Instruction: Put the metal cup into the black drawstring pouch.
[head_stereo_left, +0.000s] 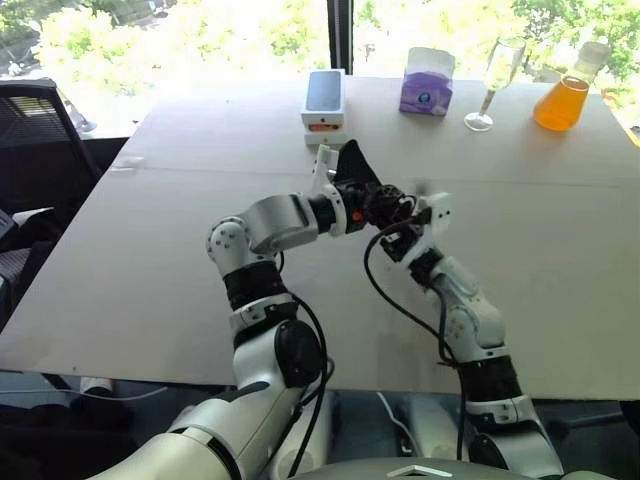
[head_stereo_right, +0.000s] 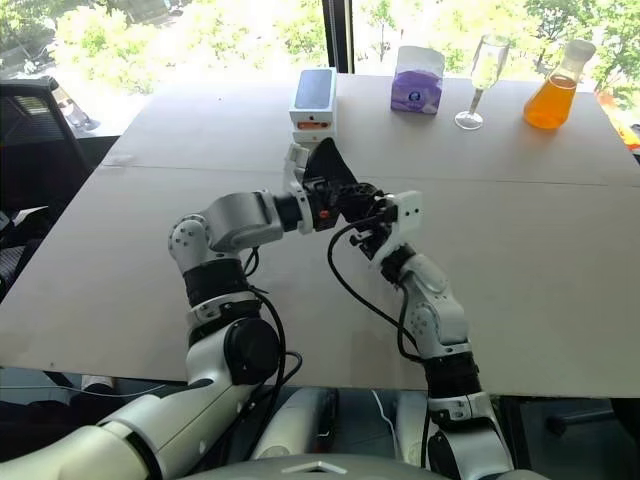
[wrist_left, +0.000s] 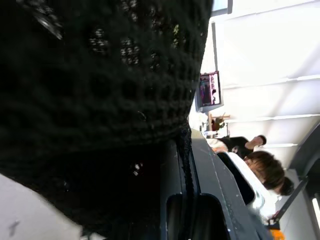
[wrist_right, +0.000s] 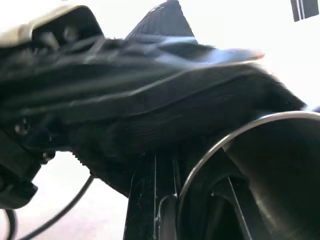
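Observation:
Above the middle of the white table my two grippers meet. My left gripper is shut on the black drawstring pouch, whose fabric stands up in a dark peak above the fingers. In the left wrist view the knitted pouch hangs close over the fingers. My right gripper comes in from the right, shut on the metal cup. The cup's silver rim and dark inside press against the pouch. In the eye views the hands hide most of the cup.
At the table's far edge stand a white phone box, a purple tissue box, a clear wine glass and a flask of orange liquid. A black chair is at the left. A person sits in the background.

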